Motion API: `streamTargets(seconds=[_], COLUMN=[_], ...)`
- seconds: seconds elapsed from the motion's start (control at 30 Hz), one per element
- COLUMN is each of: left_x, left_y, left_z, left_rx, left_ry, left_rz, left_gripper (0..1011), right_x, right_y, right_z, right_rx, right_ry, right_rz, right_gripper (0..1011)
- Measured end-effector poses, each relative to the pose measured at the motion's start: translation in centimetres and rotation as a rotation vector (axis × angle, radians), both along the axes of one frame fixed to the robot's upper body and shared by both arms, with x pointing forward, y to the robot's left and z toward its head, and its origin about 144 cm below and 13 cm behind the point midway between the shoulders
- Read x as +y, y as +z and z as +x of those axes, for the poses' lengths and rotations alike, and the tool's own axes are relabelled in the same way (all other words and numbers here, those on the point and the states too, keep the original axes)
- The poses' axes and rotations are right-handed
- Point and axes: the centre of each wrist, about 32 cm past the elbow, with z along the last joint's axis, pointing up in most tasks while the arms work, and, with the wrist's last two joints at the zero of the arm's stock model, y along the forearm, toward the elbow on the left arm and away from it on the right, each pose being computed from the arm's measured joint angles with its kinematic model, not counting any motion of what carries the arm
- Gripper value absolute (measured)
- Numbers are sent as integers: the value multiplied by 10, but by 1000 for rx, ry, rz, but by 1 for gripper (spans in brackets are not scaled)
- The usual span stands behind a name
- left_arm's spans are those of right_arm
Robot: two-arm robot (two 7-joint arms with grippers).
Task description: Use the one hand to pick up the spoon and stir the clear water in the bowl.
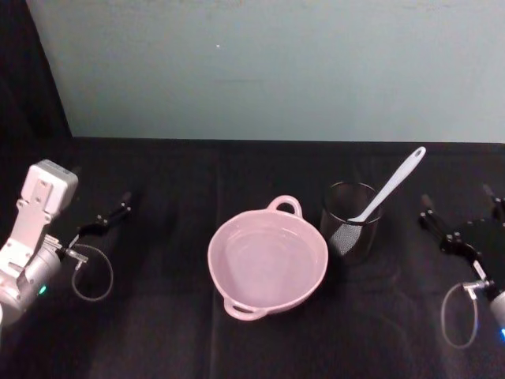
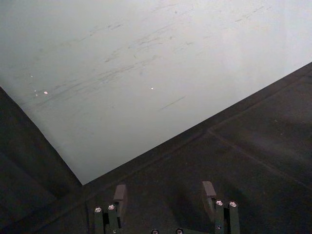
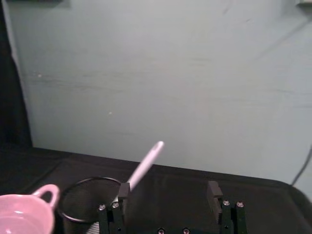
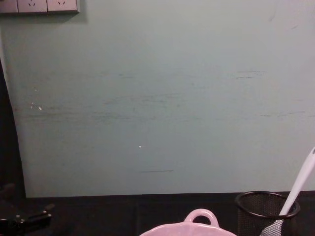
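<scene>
Standing blade-down in a black mesh cup [image 1: 350, 222], the white spoon [image 1: 388, 186] leans its handle toward the right gripper [image 1: 459, 217], which waits wide open and empty; the pink bowl [image 1: 267, 259] sits just beside. The left gripper [image 1: 102, 217] rests open, empty.

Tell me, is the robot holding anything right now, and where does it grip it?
Nothing: both the left gripper and right gripper are open, and the spoon stands in the mesh cup.

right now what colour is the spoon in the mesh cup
White; the spoon shows best in the head view.
</scene>
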Motion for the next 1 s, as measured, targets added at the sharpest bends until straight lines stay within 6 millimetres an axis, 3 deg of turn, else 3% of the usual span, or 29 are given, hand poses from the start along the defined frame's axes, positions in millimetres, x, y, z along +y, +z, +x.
streamTargets(seconds=[0.3, 1.0], left_x=[0, 0], left_y=[0, 0], left_z=[0, 0], left_rx=[0, 0], left_ry=[0, 0], left_rz=[0, 0], left_gripper=[1005, 1005], right_x=[-11, -15], right_y=[-11, -17], right_z=[-10, -7], right_rx=[-20, 0], right_ry=[-76, -102], right_rz=[-28, 12], right_gripper=[1003, 1003])
